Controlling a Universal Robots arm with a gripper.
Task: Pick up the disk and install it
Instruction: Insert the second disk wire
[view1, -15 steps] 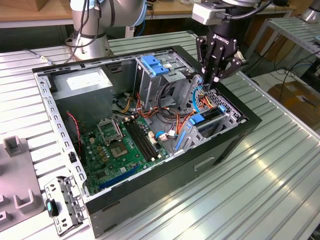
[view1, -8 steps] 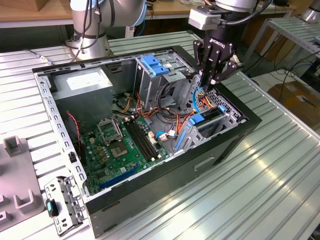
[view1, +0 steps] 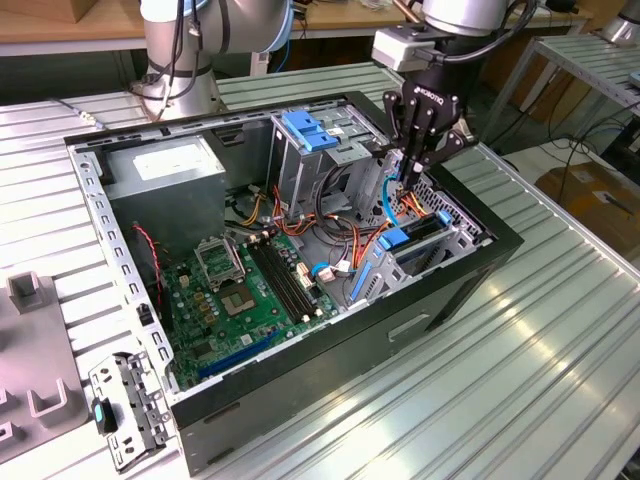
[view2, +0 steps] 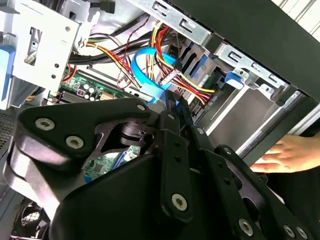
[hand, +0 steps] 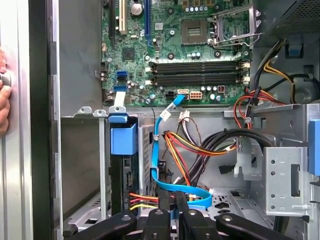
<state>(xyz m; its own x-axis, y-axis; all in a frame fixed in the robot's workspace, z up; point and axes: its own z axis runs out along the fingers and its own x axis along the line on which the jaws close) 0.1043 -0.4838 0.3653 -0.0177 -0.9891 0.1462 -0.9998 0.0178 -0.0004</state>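
Observation:
The disk (view1: 422, 230) stands on edge in the low metal bay at the exterior view's right end of the open computer case, its blue carrier rail (view1: 393, 240) showing on top. In the first wrist view the disk (hand: 120, 175) is a dark slab under a blue rail end (hand: 123, 140). My gripper (view1: 408, 180) hangs just above the bay beside the disk. Its fingertips (hand: 163, 200) are drawn together on a thin blue cable (hand: 156, 150), which loops down from the motherboard. The gripper (view2: 176, 100) also holds that cable in the second wrist view.
A tall metal cage with a blue latch (view1: 306, 130) stands left of the gripper in the exterior view. Bundles of orange, yellow and black wires (hand: 200, 150) crowd the space by the bay. The motherboard (view1: 250, 290) lies on the case floor. A person's hand (view2: 285, 155) is beside the case.

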